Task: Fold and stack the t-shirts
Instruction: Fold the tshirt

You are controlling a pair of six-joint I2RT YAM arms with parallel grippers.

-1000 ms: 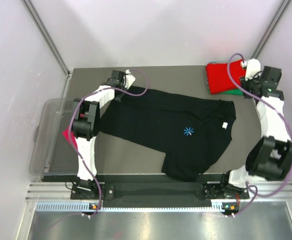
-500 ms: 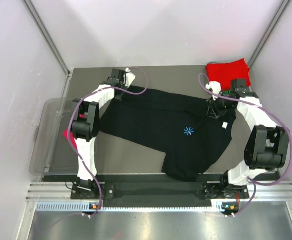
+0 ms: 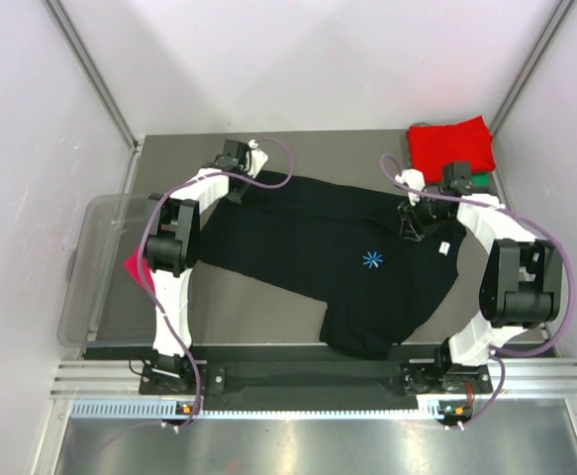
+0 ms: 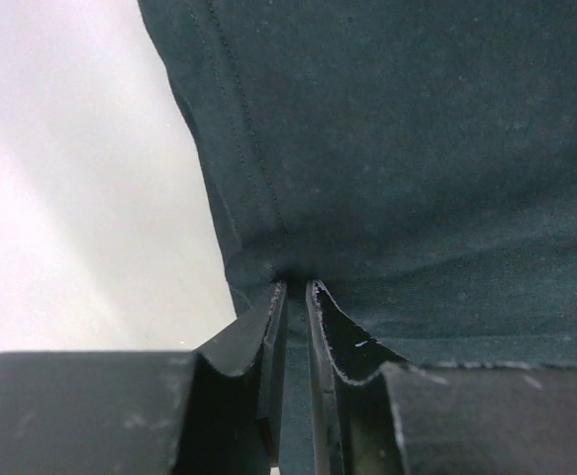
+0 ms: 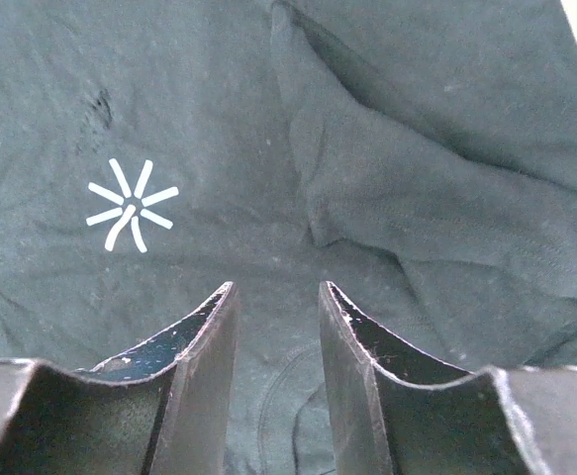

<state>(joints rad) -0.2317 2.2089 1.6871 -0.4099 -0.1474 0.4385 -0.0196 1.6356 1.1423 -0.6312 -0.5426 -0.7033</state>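
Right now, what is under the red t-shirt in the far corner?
A green t-shirt: only a sliver peeks out at the red t-shirt's near edge. The rest is covered, so anything else beneath cannot be seen.

The left arm and the right arm look the same. Each has smooth white shells and fat, round black joints. A thin purple cable runs along each arm in loose loops. Each arm has a small black base on a long black rail at the near edge of the table. The left gripper and the right gripper have flat black fingers with scratched, chipped edges.
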